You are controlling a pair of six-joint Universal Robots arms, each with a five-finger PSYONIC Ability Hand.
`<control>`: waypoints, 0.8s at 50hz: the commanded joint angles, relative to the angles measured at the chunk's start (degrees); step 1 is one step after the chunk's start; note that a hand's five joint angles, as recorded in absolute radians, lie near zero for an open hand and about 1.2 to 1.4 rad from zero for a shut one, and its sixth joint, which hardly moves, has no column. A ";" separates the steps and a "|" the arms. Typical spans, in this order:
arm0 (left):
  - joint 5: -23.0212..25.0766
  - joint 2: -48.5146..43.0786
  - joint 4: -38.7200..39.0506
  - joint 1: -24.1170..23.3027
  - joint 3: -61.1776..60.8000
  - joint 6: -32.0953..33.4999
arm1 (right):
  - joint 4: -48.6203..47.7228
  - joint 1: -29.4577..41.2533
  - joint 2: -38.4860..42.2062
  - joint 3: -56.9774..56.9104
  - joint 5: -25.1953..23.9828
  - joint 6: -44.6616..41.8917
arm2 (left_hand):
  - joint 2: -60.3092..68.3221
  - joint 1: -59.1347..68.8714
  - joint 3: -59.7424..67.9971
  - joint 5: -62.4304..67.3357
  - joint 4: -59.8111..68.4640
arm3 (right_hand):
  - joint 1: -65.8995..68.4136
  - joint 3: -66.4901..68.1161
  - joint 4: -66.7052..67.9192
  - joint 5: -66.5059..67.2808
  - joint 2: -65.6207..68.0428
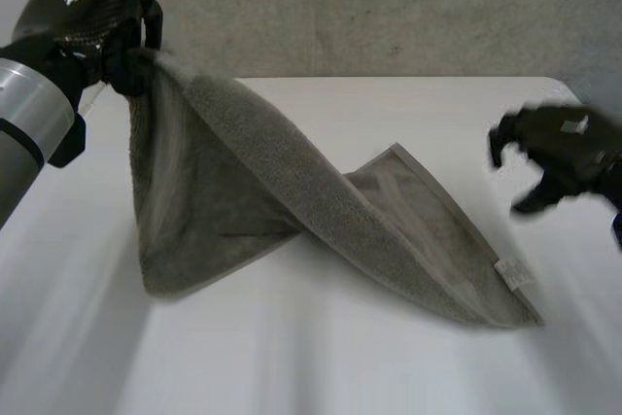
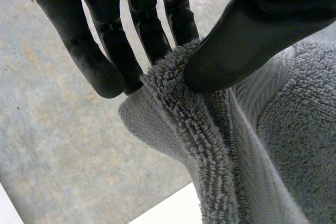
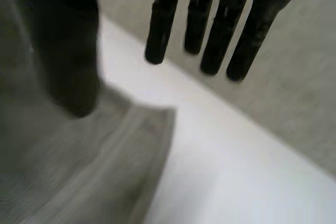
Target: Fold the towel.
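A grey towel (image 1: 292, 211) is lifted at one corner by my left hand (image 1: 107, 31), high over the table's far left. It slopes down to the table, where its other end lies flat with a white label (image 1: 515, 274) near the front right corner. In the left wrist view the thumb (image 2: 247, 40) pinches the towel's hem (image 2: 184, 98) against the straight fingers (image 2: 94, 61). My right hand (image 1: 559, 153) hovers off the towel's right side with fingers (image 3: 210, 30) half curled and apart from the thumb, holding nothing. A towel corner (image 3: 131, 150) lies under its thumb.
The white table (image 1: 321, 357) has bare room in front of the towel and to its right. A grey wall (image 1: 389, 7) stands behind the table's far edge.
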 commanded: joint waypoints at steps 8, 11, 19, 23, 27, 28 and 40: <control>0.07 -2.90 0.23 0.25 -3.34 0.25 | -3.30 3.20 9.59 15.70 3.75 -5.26 | -4.69 -0.04 -8.67 -13.23 -6.68 | -7.08 -9.51 -10.22 -8.19 -8.90; 0.08 -2.90 0.32 0.34 -3.25 0.25 | -3.92 3.29 9.59 16.50 3.67 -4.82 | -4.69 -0.04 -8.67 -13.23 -6.68 | -7.08 -9.51 -10.22 -8.19 -8.90; -0.01 -2.90 0.23 0.87 -2.02 0.25 | -9.53 5.74 10.29 18.87 4.02 -2.36 | -4.69 -0.04 -8.67 -13.23 -6.68 | -6.07 -8.50 -9.21 -7.18 -7.90; -0.01 -2.81 0.15 1.48 -1.23 -0.01 | -11.13 6.89 12.49 18.87 4.11 -2.36 | -4.69 -0.04 -8.67 -13.23 -6.68 | -5.90 -8.33 -9.04 -7.01 -7.73; -0.01 -2.81 0.15 2.01 -1.23 -0.10 | -12.79 7.59 14.51 18.87 4.46 -2.36 | -4.69 -0.04 -8.67 -13.23 -6.68 | -4.73 -7.16 -7.87 -5.84 -6.55; -0.10 -2.81 0.15 2.18 -1.23 -0.10 | -13.41 7.77 15.13 18.78 4.89 -2.45 | -4.69 -0.04 -8.67 -13.23 -6.68 | -3.89 -6.32 -7.03 -5.00 -5.72; -0.19 -2.64 0.06 2.71 -1.50 -0.45 | -15.08 7.51 15.84 15.72 8.41 -2.27 | -4.69 -0.04 -8.67 -13.23 -6.68 | 51.06 48.63 47.92 49.95 49.24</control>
